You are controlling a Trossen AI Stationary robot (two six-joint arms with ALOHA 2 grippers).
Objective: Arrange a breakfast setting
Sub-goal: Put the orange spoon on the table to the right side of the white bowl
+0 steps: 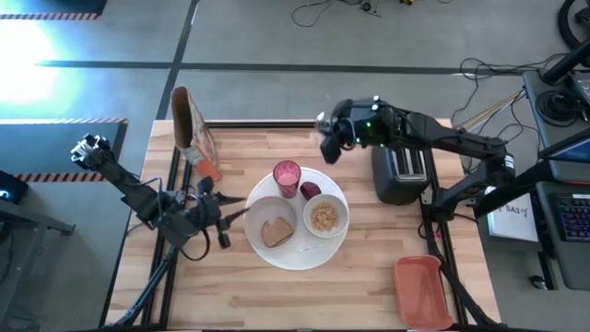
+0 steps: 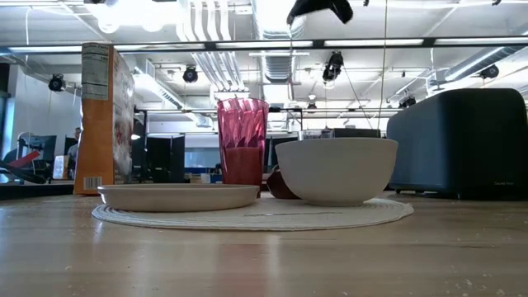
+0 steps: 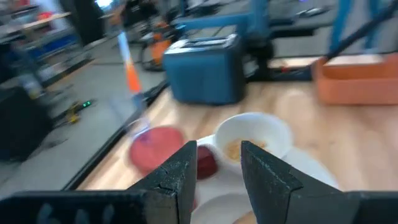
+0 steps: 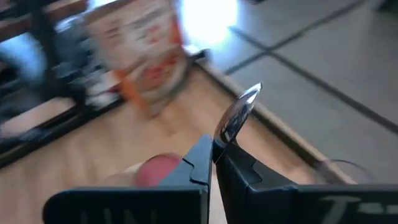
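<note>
Two grippers noted. Right gripper (image 4: 214, 163) is raised above the table's far edge, fingers pressed together on a shiny metal spoon (image 4: 237, 116). Left gripper (image 1: 224, 210) sits just left of the large round white plate (image 1: 297, 259), fingers slightly parted, empty. On the plate: pink ribbed cup (image 1: 287, 176), white cereal bowl (image 1: 324, 217), toast slice (image 1: 276, 231).

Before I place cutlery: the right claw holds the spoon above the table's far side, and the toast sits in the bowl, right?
Not quite. The right claw does hold the spoon, but the bowl holds cereal; the toast lies on the small white plate, as the high view shows.
</note>
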